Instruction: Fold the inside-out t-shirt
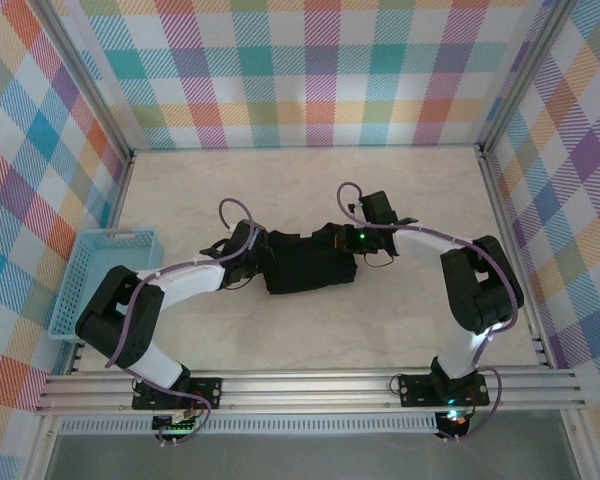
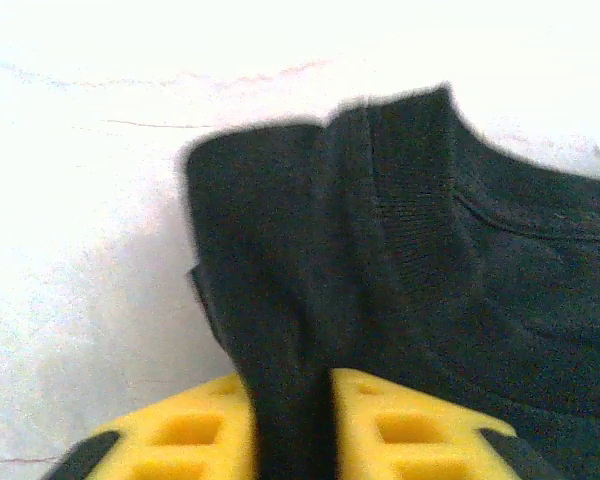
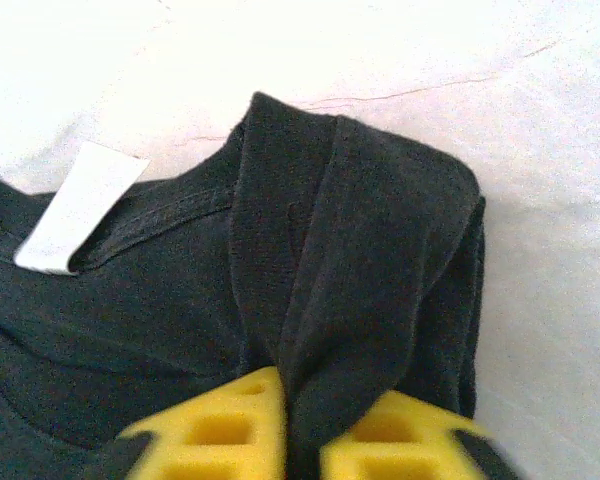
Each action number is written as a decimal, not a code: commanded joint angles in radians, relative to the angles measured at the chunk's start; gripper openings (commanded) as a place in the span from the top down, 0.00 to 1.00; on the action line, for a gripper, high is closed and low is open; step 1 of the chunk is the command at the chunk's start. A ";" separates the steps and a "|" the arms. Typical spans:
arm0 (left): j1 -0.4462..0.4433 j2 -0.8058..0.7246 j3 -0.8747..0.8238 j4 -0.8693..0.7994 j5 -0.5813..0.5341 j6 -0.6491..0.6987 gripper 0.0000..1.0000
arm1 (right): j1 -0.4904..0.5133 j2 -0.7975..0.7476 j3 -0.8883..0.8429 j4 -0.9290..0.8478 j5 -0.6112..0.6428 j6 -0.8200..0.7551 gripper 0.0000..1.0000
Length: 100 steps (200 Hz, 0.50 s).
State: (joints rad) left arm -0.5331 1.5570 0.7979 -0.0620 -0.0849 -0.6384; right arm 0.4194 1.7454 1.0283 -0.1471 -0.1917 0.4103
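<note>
The inside-out t-shirt lies as a small black folded rectangle in the middle of the table. My left gripper is at its left end and my right gripper at its right end. In the left wrist view, a raised fold of the t-shirt fills the narrow gap of the left gripper, touching both yellow fingers. The right wrist view shows the same at the right gripper, where a ridge of the t-shirt runs between the fingers. A white label lies by the collar seam.
A light blue basket stands at the table's left edge, beside the left arm's elbow. Bare pale tabletop stretches behind the shirt to the checked back wall, and metal rails run along the near edge.
</note>
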 commanded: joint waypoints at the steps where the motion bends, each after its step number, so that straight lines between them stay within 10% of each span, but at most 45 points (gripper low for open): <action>1: 0.023 -0.035 0.034 -0.079 -0.027 0.010 0.60 | -0.010 -0.041 0.045 -0.072 0.101 -0.035 0.66; 35: 0.028 -0.195 0.045 -0.207 -0.072 0.014 0.30 | -0.004 -0.169 0.025 -0.164 0.127 -0.059 0.43; 100: -0.130 -0.240 -0.076 -0.095 0.024 -0.068 0.30 | 0.060 -0.296 -0.191 -0.141 0.058 0.051 0.45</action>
State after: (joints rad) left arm -0.5934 1.2697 0.7635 -0.1967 -0.0914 -0.6739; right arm 0.4408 1.4364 0.9020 -0.2710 -0.1211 0.4103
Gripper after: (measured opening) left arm 0.720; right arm 0.574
